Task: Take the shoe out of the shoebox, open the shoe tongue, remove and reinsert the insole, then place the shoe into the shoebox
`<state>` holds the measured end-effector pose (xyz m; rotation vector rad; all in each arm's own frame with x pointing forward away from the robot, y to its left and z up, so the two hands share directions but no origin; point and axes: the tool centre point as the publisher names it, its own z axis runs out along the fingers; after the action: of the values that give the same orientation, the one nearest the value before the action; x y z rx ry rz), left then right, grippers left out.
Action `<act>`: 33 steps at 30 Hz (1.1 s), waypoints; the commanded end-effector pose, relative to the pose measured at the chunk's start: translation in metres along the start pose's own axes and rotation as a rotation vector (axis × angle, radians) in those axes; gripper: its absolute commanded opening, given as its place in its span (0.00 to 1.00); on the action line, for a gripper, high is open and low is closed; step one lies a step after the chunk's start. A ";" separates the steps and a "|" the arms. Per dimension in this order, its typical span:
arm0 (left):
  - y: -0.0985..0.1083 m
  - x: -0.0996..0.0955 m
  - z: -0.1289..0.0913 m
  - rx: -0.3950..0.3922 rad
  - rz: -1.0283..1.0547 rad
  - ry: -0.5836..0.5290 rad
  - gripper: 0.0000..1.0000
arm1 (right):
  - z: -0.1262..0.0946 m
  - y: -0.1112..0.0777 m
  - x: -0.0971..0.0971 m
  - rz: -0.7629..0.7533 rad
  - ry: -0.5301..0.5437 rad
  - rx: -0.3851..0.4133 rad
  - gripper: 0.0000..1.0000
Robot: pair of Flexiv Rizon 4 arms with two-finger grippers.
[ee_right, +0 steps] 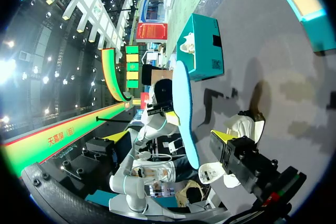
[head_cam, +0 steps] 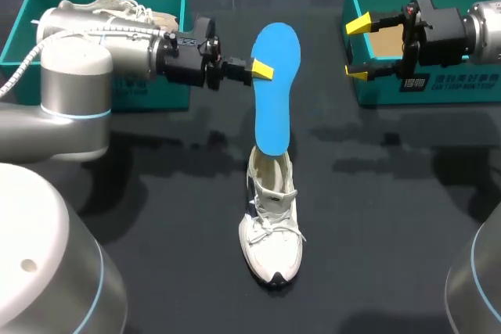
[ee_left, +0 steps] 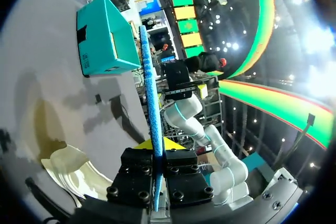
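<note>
A: Where's the insole point(head_cam: 275, 91)?
B: Clamped edge-on in the left gripper point(head_cam: 262, 70), near end in the air above the shoe point(head_cam: 272, 232).
A: The right gripper point(head_cam: 358, 48)?
B: Fingers apart, empty, well off. I'd have it steady the shoe while the insole travels straight along the opening.

Left gripper point(head_cam: 264, 70) seemingly pinched; right gripper point(head_cam: 358, 49) open

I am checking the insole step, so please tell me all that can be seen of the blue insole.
The thin, flat, bright blue insole, foot-shaped with rounded ends, looks like foam. It is held roughly level, wider end away, its near end in the air above the white laced sneaker. The yellow-tipped left gripper is shut on its side edge in the far part, one finger on each face. Nothing else touches it.
</note>
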<state>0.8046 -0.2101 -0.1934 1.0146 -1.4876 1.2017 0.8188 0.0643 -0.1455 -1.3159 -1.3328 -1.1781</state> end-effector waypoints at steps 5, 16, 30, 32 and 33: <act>-0.001 -0.014 0.003 0.088 -0.135 0.030 0.00 | 0.000 0.000 0.000 0.001 -0.003 0.000 1.00; -0.005 -0.017 0.011 0.117 -0.212 0.044 0.00 | -0.008 -0.010 -0.002 -0.012 -0.154 -0.009 1.00; -0.006 -0.019 0.013 0.122 -0.222 0.038 0.00 | -0.003 -0.009 0.048 0.050 -0.617 0.028 1.00; -0.006 -0.019 0.013 0.122 -0.222 0.038 0.00 | 0.001 -0.008 0.056 0.061 -0.707 0.030 1.00; -0.006 -0.019 0.013 0.122 -0.222 0.038 0.00 | 0.002 -0.008 0.060 0.060 -0.741 0.034 1.00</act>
<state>0.8121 -0.2225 -0.2114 1.1980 -1.2489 1.1542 0.8077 0.0688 -0.1013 -1.6108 -1.5740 -0.8978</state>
